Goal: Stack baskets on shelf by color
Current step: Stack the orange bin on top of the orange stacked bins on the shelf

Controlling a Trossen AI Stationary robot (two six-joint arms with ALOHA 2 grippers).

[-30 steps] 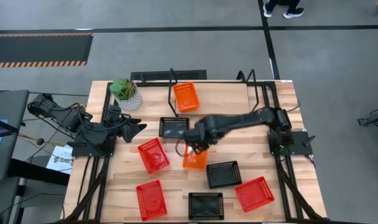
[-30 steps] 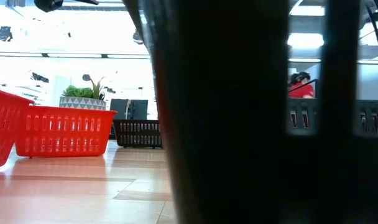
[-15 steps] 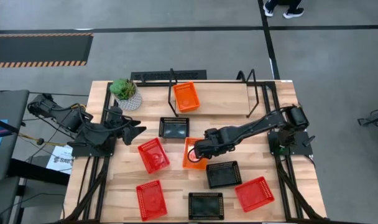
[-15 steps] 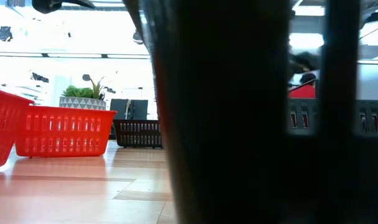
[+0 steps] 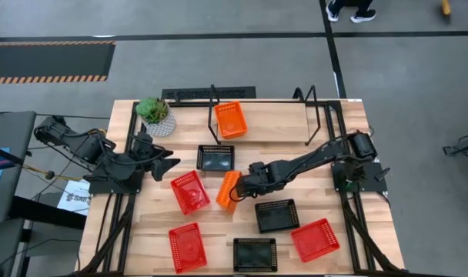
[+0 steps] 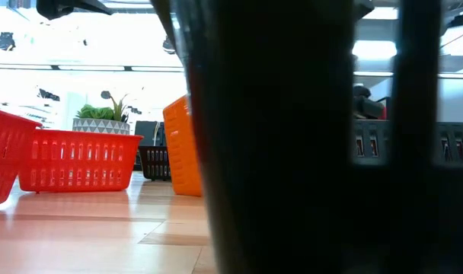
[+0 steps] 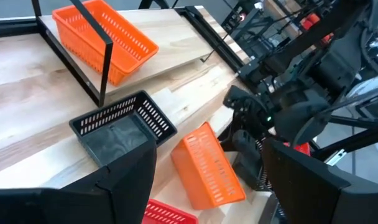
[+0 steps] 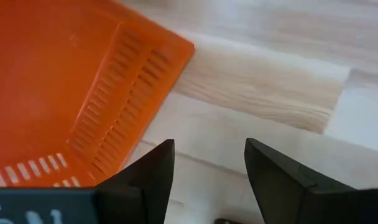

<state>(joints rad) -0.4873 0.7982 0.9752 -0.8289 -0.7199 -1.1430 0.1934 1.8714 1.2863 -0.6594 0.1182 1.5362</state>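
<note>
An orange basket (image 5: 228, 191) stands tipped up on one long side near the table's middle; the low view shows it tilted (image 6: 182, 148). My right gripper (image 5: 244, 188) is open at table height, just right of it. My left gripper (image 5: 173, 160) waits open near the table's left edge, touching nothing. Another orange basket (image 5: 231, 119) sits on the shelf (image 5: 284, 121) at its left end. Red baskets (image 5: 189, 191) (image 5: 186, 246) (image 5: 315, 239) and black ones (image 5: 215, 158) (image 5: 276, 215) (image 5: 255, 254) lie flat on the table. My right gripper (image 8: 207, 174) touches the tipped orange basket with the outer side of one finger (image 8: 148, 177), at its slotted long wall (image 8: 117, 134). The fingers come in low from the table's right, and only bare wood shows between them. The basket leans tilted, its lower long edge on the table.
A white plant pot (image 5: 156, 115) stands at the far left corner. The shelf's black wire frame (image 5: 319, 115) rises at the far side. A dark basket wall close to the low camera blocks most of that view (image 6: 292, 152). Bare wood shows between the red and black baskets.
My right gripper has moved down from above the orange basket to its right side. The orange basket, which lay flat, has been tipped up onto its right long side and shifted slightly toward the table's left.
</note>
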